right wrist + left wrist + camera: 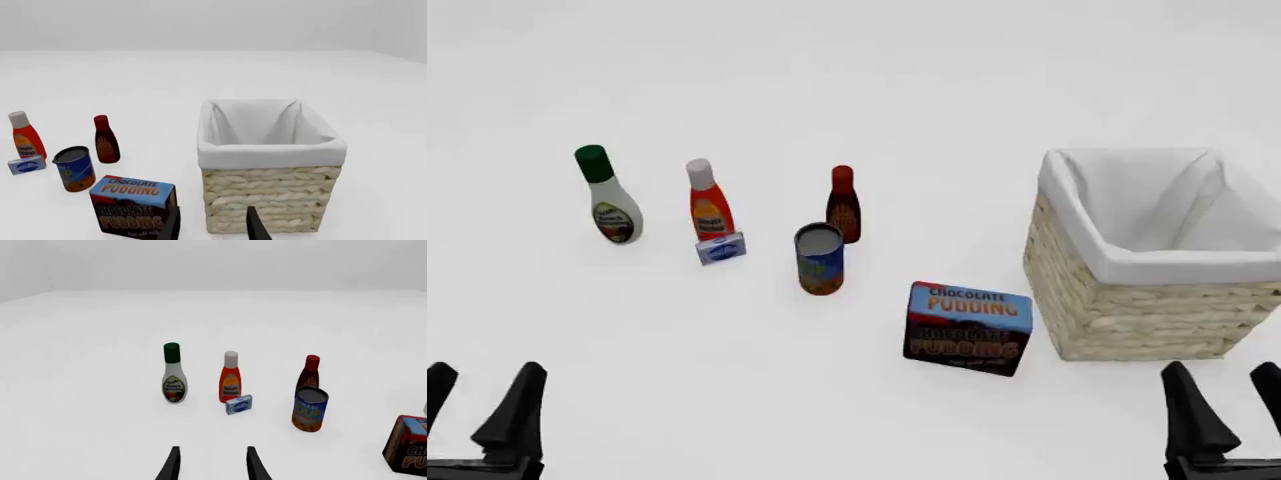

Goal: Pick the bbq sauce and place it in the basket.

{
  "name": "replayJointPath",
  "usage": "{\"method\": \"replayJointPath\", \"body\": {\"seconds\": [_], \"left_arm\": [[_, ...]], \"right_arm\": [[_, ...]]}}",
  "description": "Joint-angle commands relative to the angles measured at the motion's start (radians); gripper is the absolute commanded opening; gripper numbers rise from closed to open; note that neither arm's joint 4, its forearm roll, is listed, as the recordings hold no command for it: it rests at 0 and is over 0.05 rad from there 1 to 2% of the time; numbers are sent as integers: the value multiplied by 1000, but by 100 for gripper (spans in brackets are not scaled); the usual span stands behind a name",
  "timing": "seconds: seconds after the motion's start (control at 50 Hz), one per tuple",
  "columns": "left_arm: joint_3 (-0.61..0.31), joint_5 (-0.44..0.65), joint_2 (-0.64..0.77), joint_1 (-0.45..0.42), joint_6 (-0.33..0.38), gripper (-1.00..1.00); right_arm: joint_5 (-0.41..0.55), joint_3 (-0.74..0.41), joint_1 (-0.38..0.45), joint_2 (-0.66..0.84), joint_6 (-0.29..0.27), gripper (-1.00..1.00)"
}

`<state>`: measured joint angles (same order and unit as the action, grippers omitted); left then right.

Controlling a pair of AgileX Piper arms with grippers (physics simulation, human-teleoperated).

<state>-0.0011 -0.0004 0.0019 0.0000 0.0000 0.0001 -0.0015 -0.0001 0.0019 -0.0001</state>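
Both the left gripper point(481, 400) and right gripper point(1217, 400) hang spread wide, holding nothing; the bbq sauce point(843, 205) stands upright just behind the soup can point(819, 259), well left of the basket point(1121, 320); a careless reach could topple that can.

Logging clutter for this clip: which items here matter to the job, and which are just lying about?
Job items:
- bbq sauce
- basket

Lying about:
- white bottle with green cap
- orange-red bottle with white cap
- small blue box
- can
- chocolate pudding box
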Motion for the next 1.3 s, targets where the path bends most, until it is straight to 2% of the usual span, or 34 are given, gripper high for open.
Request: {"method": "replayJointPath", "body": {"seconds": [0.02,0.28,0.36,0.42,0.54,0.58,0.64,0.86,1.04,1.06,1.1,1.3], "left_arm": [[-3,-1,6,0,0,100],[-3,-1,6,0,0,100],[-3,-1,6,0,0,100],[-3,-1,6,0,0,100],[-3,-1,6,0,0,100],[-3,-1,6,0,0,100],[-3,-1,6,0,0,100],[-3,-1,6,0,0,100],[-3,-1,6,0,0,100],[-3,-1,6,0,0,100],[-3,-1,6,0,0,100],[-3,-1,6,0,0,100]], "right_arm": [[-29,-2,-2,34,0,100],[-71,0,7,83,-1,100],[-59,-2,-1,73,6,100],[-95,-11,1,116,-5,100],[-50,-67,13,125,-9,100],[-35,-88,10,135,17,100],[3,-128,21,135,5,100],[-4,-232,52,269,-10,100],[-14,-306,38,368,-15,100],[-14,-326,32,390,-32,100],[-10,-338,29,395,-29,100],[4,-438,53,485,-85,100]]}}
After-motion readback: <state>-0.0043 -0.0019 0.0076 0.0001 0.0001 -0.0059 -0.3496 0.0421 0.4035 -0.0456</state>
